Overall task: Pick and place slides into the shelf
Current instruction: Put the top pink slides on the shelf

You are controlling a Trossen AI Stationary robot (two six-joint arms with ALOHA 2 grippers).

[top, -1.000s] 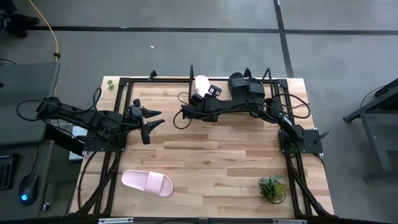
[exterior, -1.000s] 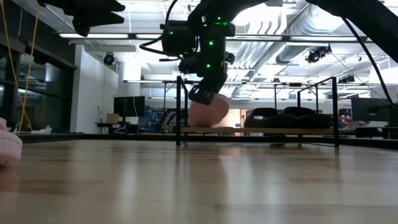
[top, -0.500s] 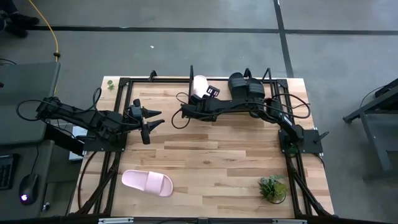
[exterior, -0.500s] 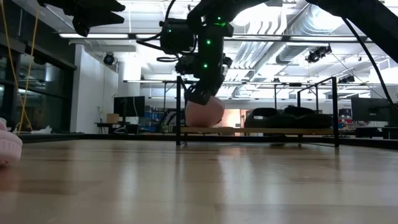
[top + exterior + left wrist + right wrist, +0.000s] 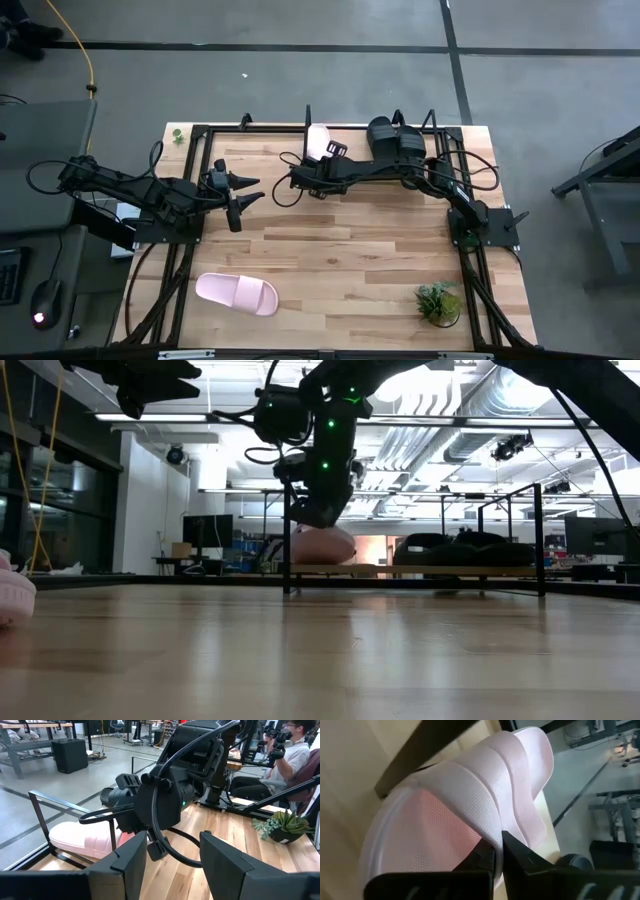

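My right gripper (image 5: 326,153) reaches to the left end of the shelf (image 5: 432,131) at the table's far edge and is shut on a pale pink slide (image 5: 318,140). In the low view that slide (image 5: 322,546) sits low at the shelf's wooden board (image 5: 420,570), under the gripper (image 5: 318,518). Two black slides (image 5: 394,138) lie side by side on the shelf to its right. The second pink slide (image 5: 237,293) lies sole down on the table near the front left. My left gripper (image 5: 254,190) hovers open over the table's left side, away from every slide. My right gripper pinches the pink slide's broad strap at its edge (image 5: 490,837) between its two fingers (image 5: 520,856). It comes from above and from the table's near side, slanting down. The slide's sole (image 5: 322,560) is down at the shelf's board; I cannot tell if it rests there.
A black frame (image 5: 190,200) edges the table. A small potted plant (image 5: 438,302) stands at the front right. Bare wood lies between the arms and the near edge. A person (image 5: 292,747) sits beyond the table in the left wrist view.
My right gripper has moved to the left and down, still shut on the pink slide. The slide has come down from above the shelf's board onto its level and has tipped from a steep tilt to lying flatter.
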